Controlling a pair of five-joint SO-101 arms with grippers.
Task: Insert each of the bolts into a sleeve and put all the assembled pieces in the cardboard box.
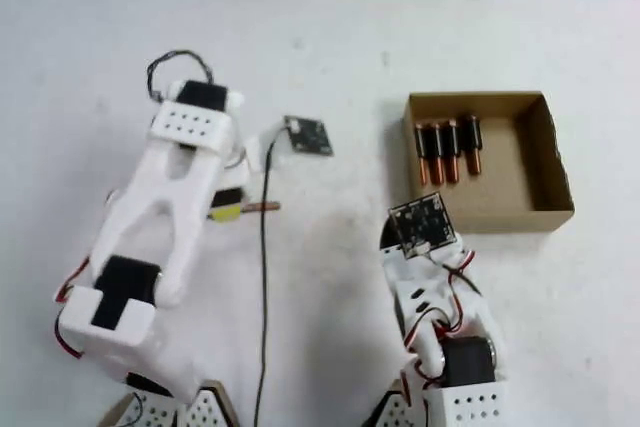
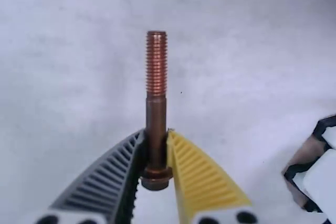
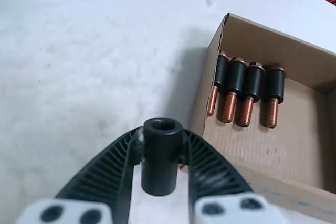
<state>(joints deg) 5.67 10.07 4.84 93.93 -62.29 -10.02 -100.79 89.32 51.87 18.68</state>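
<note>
1. Grips a bolt [image 2: 156,77] in the left end effector [image 2: 156,132], with 1 grey and 1 yellow finger closed on the plain shank just above the head.
2. Leaves the threaded end sticking straight out past the fingertips, over the white surface [image 1: 350,47].
3. Seen from the high view, holds the bolt roughly level, tip pointing toward the right arm [image 1: 440,317].
4. Clamps a black sleeve [image 3: 161,156] in the right end effector [image 3: 161,134], both black fingers closed on its sides and the open bore facing outward.
5. Holds the sleeve just beside the box [image 3: 273,156], outside its near wall.
6. Inside the box, 4 assembled pieces [image 3: 244,90] lying side by side in a row, black sleeves toward the far wall, copper threads toward the arms.
7. Box resting on the right part of the surface, well apart from the bolt.
8. Between bolt and box in the high view, a small board [image 1: 308,135] carried on the left arm's wrist, with a black cable [image 1: 264,277] running from it toward the near edge.
</note>
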